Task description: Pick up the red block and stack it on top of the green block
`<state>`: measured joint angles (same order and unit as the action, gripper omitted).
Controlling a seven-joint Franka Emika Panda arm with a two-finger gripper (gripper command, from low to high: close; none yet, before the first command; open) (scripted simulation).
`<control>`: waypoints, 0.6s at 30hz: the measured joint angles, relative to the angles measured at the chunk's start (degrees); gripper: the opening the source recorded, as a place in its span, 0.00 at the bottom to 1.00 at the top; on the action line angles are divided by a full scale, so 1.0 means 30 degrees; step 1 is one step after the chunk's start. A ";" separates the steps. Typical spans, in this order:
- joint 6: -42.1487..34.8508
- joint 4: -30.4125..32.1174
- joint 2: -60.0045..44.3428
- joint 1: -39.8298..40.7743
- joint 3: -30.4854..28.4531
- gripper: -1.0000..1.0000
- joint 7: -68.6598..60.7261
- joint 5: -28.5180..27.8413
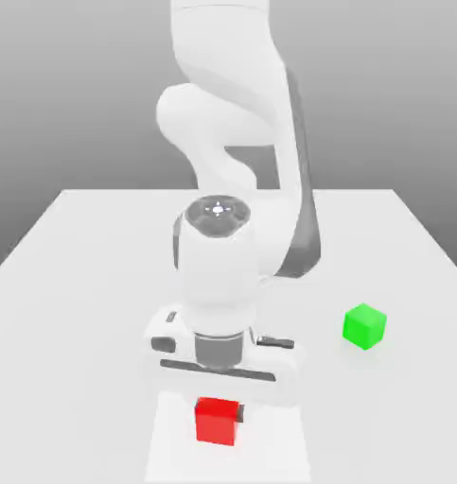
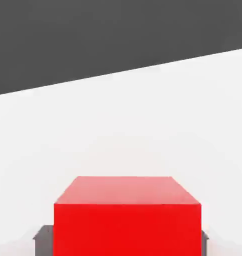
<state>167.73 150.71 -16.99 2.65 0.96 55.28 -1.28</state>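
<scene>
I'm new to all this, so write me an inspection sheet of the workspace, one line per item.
Surface: smooth, pale grey-white tabletop.
Job's things: small, bright red, plain matte block, between the fingertips; small, bright green, plain matte cube, on the tabletop at the exterior view's right, apart from the red one.
Clutter: nothing seen.
Pincer: two-fingered, dark-tipped pincer, shut on the red block.
Cables: nothing seen.
Surroundings: white, jointed robot arm; plain grey backdrop.

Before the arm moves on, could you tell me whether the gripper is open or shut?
Shut on the red block: in the hand view, the gripper's dark fingers press against its two opposite sides.
</scene>
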 joint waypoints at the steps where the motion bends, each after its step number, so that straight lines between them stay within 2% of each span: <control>1: 0.0165 -0.0029 -0.0199 0.0000 -0.0008 0.00 0.0018 -0.0028; 8: -0.3105 0.0618 0.3725 0.0022 0.0328 0.00 -0.0365 0.0368; 13: -0.4025 0.2368 0.6481 -0.4359 0.2126 0.00 -0.3786 0.2291; 18: -0.4613 0.4301 0.9043 -0.7607 0.3563 0.00 -0.7062 0.3669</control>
<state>153.89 163.62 10.14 -20.17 11.65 34.10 9.72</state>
